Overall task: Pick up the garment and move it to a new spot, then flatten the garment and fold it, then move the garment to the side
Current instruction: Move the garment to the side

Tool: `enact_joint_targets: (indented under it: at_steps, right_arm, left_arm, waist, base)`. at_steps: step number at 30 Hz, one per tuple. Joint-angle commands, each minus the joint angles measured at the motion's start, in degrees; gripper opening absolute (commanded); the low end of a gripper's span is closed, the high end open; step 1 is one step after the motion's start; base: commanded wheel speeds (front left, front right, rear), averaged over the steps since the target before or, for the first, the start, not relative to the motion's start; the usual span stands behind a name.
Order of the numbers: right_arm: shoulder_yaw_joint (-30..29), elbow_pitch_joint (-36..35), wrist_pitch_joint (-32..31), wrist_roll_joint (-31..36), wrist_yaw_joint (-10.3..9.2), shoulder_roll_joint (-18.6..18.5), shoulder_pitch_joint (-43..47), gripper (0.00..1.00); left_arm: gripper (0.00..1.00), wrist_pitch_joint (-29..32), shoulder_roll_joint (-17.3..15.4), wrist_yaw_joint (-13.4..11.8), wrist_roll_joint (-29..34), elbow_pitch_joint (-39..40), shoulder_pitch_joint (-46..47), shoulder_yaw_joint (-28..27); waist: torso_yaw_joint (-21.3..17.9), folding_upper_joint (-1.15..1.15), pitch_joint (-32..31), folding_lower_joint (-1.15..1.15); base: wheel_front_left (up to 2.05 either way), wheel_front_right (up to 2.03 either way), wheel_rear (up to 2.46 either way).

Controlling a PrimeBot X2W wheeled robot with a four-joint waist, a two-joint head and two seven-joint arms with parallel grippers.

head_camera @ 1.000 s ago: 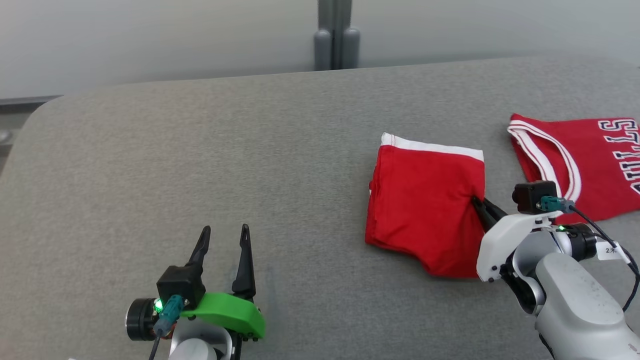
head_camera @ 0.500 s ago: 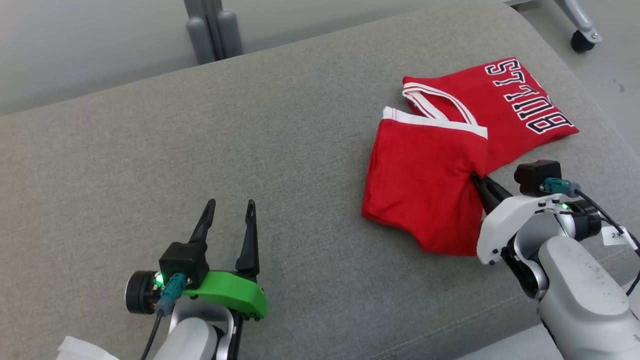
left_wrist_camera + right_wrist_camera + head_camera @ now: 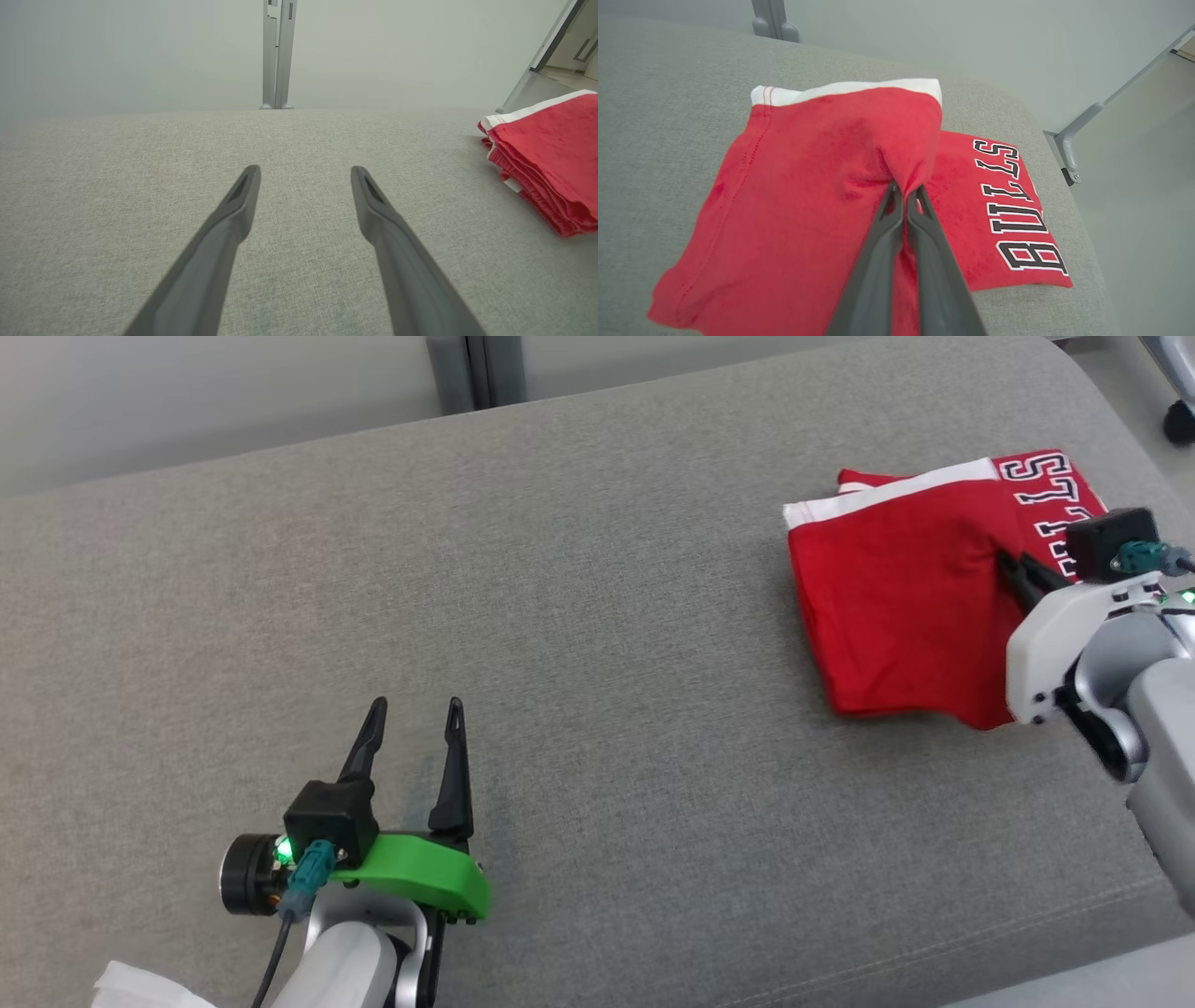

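Grey upholstered surface (image 3: 597, 616): wide, rounded at its far right corner, cut off by the frame at the left and near sides in the head view. Folded red garment (image 3: 896, 597): white band along its far edge, laid at the far right of the surface in several layers, the stacked edges being seen from the left wrist view, where its right part is cut off. Its underside and inner folds are hidden. Red jersey (image 3: 1046, 495): largely covered by the garment lying on it; only a strip with fragments of white-edged lettering is seen from the head, while the word BULLS is read in full from the right wrist view. Right gripper (image 3: 1013, 565): fingers pressed together and clamped on the right edge of the garment, the cloth being drawn up into a ridge at the tips, which are partly buried in it; its arm is cut off at the right edge. Left gripper (image 3: 414, 723): fingers held apart, nothing between them, set over bare surface well apart from the garment. Grey post (image 3: 471, 369): behind the surface, cut off at the top. White object (image 3: 140, 989): at the lower left corner, mostly cut off, not identifiable. Dark wheel (image 3: 1178, 422): at the right edge, partly cut off.
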State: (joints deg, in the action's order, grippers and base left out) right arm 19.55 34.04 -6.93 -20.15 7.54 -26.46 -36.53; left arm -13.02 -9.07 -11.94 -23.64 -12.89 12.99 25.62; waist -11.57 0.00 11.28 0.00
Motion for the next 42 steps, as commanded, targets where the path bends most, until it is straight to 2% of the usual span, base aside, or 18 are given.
enact_joint_targets:
  at_steps: [1, 10, 14, 21, 32, 33, 34, 42]
  right_arm:
    - [0.23, 0.89, -0.58, -0.31, -0.12, -1.87, -1.48, 0.0]
    - [2.93, 7.68, -2.09, 1.34, -0.12, -11.96, -7.9, 0.0]
    - [2.35, 11.8, -1.31, 2.29, -0.12, -13.19, -10.72, 0.0]
    - [0.24, 19.09, 0.98, 3.9, -0.12, -11.55, -13.52, 0.0]
    - [-5.2, 28.65, 4.98, 7.62, -0.12, -7.41, -15.07, 0.0]
    - [-5.45, 29.13, 5.59, 8.14, -0.12, -7.05, -15.1, 0.48]
    - [-5.99, 29.6, 6.76, 8.71, -0.12, -6.78, -15.32, 1.0]
    - [-7.97, 31.86, 10.71, 11.51, -0.12, -3.76, -16.42, 1.0]
  left_arm:
    - [1.0, -0.27, -0.47, -0.17, 0.4, 0.3, 1.15, -0.11]
    - [1.0, 0.34, -1.16, -0.12, 1.22, 1.27, 2.49, 0.75]
    - [1.0, 0.57, -1.78, -0.33, 1.43, 1.99, 3.18, 0.82]
    - [1.0, 0.99, -2.38, -0.66, 1.51, 2.91, 3.59, 0.81]
    - [1.0, 1.24, -3.2, -1.15, 1.18, 3.38, 3.79, 0.83]
    - [1.0, 1.24, -3.28, -1.21, 1.15, 3.38, 3.72, 0.83]
    - [1.0, 1.32, -3.33, -1.21, 1.11, 3.36, 3.65, 0.92]
    - [1.0, 1.45, -3.44, -1.12, 0.52, 2.64, 2.63, 1.11]
  waist:
    - [2.88, 0.0, 1.49, 0.0]
    - [7.73, 0.0, 5.38, 0.0]
    - [9.02, 0.0, 7.13, 0.0]
    - [9.52, 0.0, 8.8, 0.0]
    - [7.53, 0.0, 8.64, 0.0]
    - [7.34, 0.0, 8.53, 0.0]
    - [7.14, 0.0, 8.38, 0.0]
    - [5.77, 0.0, 4.98, 0.0]
  base:
    - [0.0, 0.0, 0.0]
    - [0.0, 0.0, 0.0]
    - [0.0, 0.0, 0.0]
    - [0.0, 0.0, 0.0]
    - [0.0, 0.0, 0.0]
    - [0.0, 0.0, 0.0]
    - [0.0, 0.0, 0.0]
    - [0.0, 0.0, 0.0]
